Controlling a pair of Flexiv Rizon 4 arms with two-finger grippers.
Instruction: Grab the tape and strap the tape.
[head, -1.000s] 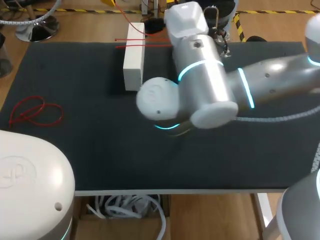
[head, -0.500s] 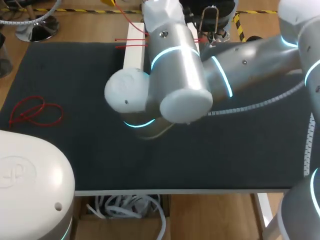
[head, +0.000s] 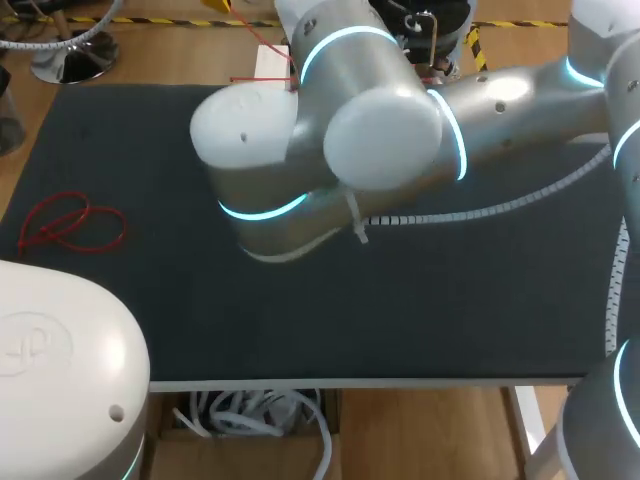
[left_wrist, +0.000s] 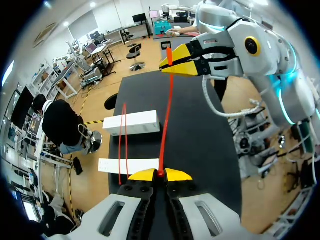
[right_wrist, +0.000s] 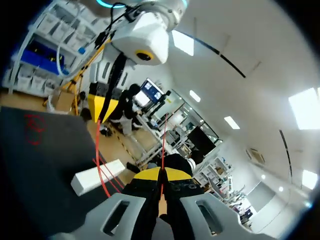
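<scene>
Red tape (left_wrist: 165, 112) stretched straight | left gripper (left_wrist: 160, 173) pinching one end | right gripper (right_wrist: 161, 173) pinching the other end

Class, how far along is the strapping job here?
Done: the red tape is grabbed, left gripper and right gripper each shut on it. In hand: tape held taut between them above the white block. Left: strapping it; no finished tie shows.

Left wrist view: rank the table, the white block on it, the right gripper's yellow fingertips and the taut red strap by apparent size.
1. table
2. white block and right gripper's yellow fingertips: alike; fingertips nearer, so unranked
3. taut red strap: long but thin
</scene>
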